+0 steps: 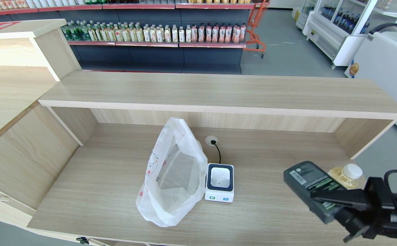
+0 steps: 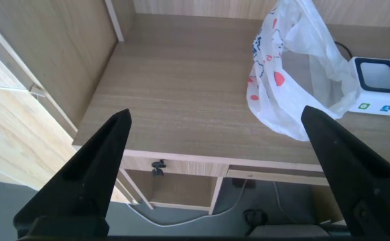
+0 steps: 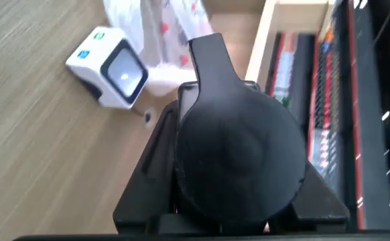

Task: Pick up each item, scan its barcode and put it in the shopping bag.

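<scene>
Right gripper (image 1: 326, 201) is clamped on the dark bottle (image 1: 312, 189), held in the air over the right end of the surface (image 1: 270, 218), well apart from the scanner (image 1: 219, 182). Left gripper (image 2: 216, 114) hangs with its fingers spread wide and nothing between them, off the near left edge of the surface.

Step in hand, as I read it: scan.
- The bottle's printed label with the barcode (image 1: 299, 176) faces up toward the head camera, and the scanner window also faces up. So a roll of the wrist looks needed to turn the code down at the window.
- Carry the bottle left until it is above the window, label flat to the glass, close but not touching.
- Bag (image 1: 172, 174) stands just beside the scanner on its left, mouth open toward the front. Approach from the right side so the bottle doesn't snag the plastic and collapse the mouth.
- Yellow bottle (image 1: 348, 175) stands just behind the held one. Lift clear before swinging.
- Grip sits on the bottle's upper part, so the label end is free of the fingers. Good for the read.
</scene>
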`<state>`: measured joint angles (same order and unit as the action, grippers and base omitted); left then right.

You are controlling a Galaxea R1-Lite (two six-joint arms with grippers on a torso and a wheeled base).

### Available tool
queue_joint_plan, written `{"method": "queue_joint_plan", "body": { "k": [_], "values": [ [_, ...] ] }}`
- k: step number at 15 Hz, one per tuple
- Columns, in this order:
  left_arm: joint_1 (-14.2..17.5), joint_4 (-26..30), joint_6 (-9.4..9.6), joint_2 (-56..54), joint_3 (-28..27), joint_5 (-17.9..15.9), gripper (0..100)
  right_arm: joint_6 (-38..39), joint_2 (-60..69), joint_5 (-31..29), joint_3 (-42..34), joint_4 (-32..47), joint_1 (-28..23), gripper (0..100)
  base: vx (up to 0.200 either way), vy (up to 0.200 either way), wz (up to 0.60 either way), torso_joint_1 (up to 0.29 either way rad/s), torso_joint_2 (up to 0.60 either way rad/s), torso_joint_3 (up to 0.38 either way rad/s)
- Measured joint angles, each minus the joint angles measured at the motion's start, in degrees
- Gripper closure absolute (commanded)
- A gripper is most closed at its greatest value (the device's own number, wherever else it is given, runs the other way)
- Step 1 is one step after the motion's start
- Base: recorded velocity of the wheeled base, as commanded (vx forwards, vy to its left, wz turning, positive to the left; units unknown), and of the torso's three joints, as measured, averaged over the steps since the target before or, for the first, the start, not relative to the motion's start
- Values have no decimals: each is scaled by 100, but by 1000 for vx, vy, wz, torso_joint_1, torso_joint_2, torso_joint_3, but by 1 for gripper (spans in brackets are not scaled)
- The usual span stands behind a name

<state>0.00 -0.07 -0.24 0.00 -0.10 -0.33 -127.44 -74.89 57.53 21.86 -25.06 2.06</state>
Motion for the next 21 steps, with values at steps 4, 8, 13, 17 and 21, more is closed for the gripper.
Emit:
{"method": "queue_joint_plan", "body": {
  "k": [4, 8, 13, 17, 21],
  "values": [
    [0, 0, 0, 0, 0, 0, 0, 2948, 505, -1029, 212, 319, -933, 100, 0, 0, 0, 0, 0, 0],
    [0, 0, 0, 0, 0, -2, 0, 5847, 640, -873, 204, 892, -913, 100, 0, 0, 0, 0, 0, 0],
    [0, 0, 0, 0, 0, 0, 0, 10256, -33, -1289, 608, 862, -511, 100, 0, 0, 0, 0, 0, 0],
    [0, 0, 0, 0, 0, -2, 0, 13022, -1482, -1960, 1253, 40, 416, 100, 0, 0, 0, 0, 0, 0],
    [0, 0, 0, 0, 0, 0, 0, 14222, -2632, -3391, 1854, -906, 1582, 100, 0, 0, 0, 0, 0, 0]
  ]
}}
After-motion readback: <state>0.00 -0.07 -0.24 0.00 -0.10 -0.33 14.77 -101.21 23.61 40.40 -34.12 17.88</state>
